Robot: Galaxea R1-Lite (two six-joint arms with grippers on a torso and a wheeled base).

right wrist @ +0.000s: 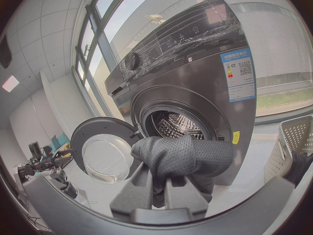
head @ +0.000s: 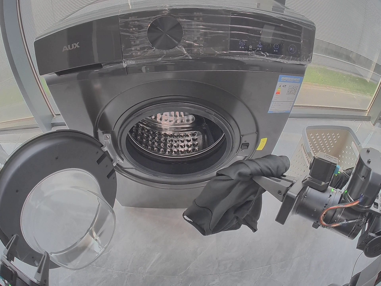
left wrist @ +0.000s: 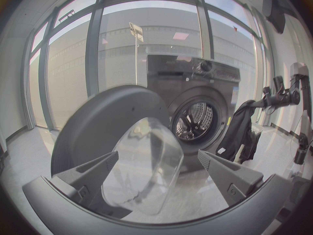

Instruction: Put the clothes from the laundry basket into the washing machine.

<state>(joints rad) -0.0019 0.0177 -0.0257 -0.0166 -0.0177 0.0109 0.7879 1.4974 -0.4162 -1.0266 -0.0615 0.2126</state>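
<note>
Here, right pincer (head: 257,178): clamped on the black garment (head: 222,207), which hangs limp below it.
Drum mouth (head: 174,142): near, up and to your left of the garment.
Left pincer (left wrist: 157,153): spread wide, low by the open door (head: 55,195); your right arm is nearer.
Laundry basket (head: 329,140): behind your right arm.

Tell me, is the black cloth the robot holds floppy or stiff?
Probably floppy: the black cloth droops in folds below the right gripper. Likely light too, since one pinched edge seems to carry it all.
</note>
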